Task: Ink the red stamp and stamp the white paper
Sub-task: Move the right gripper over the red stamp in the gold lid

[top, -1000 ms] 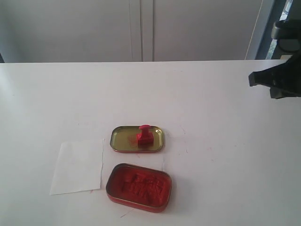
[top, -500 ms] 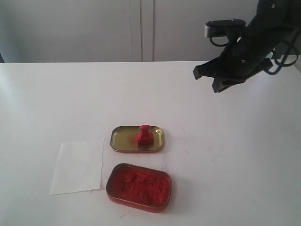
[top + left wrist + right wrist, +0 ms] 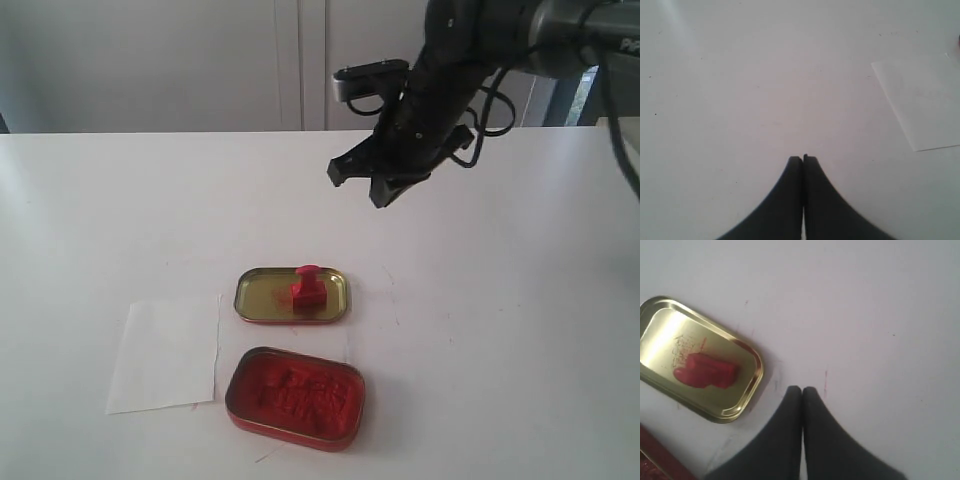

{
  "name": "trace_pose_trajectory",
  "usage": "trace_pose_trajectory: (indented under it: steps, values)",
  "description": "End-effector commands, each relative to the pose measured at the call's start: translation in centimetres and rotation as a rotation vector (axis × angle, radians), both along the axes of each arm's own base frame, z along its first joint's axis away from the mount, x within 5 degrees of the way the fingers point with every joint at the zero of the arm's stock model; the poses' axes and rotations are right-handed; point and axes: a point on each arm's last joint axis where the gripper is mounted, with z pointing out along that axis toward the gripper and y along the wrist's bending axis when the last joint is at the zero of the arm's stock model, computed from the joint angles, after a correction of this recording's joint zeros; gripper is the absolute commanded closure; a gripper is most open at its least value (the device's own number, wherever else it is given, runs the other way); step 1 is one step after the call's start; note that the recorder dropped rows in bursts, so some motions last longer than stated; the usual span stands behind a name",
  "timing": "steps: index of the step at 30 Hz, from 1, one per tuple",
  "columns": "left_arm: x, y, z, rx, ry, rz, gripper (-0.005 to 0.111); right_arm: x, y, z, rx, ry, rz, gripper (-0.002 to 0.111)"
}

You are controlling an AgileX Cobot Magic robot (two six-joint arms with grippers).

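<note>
Both pairs of jaws are seen pressed shut with nothing held: the right gripper (image 3: 358, 186) is raised above the table, well apart from the lid (image 3: 262, 297), and the left gripper (image 3: 803, 160) is near the paper (image 3: 165, 352). The stamp (image 3: 306, 287) is seen resting in the lid, beside the ink tin (image 3: 295, 395). Nothing is judged done yet, so grasping, inking and stamping all remain.
</note>
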Motion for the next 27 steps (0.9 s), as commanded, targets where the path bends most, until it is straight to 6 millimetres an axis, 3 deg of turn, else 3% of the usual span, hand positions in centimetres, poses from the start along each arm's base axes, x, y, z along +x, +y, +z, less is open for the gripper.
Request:
trace_pose_trajectory:
  steps: [1,9,20,27]
  values:
    - [-0.1,0.0,-0.3,-0.005,0.011,0.003,0.107,0.2,1.8,-0.6,-0.023,0.018,0.089,0.108]
    - [-0.1,0.0,-0.3,-0.005,0.011,0.003,0.107,0.3,4.2,-0.8,-0.01,-0.009,0.322,0.108]
    - [-0.1,0.0,-0.3,-0.005,0.011,0.003,0.107,-1.4,6.3,-0.8,-0.019,-0.132,0.946,0.108]
    - [-0.1,0.0,-0.3,-0.005,0.011,0.003,0.107,-2.0,7.6,-1.0,-0.06,-0.196,1.091,0.108]
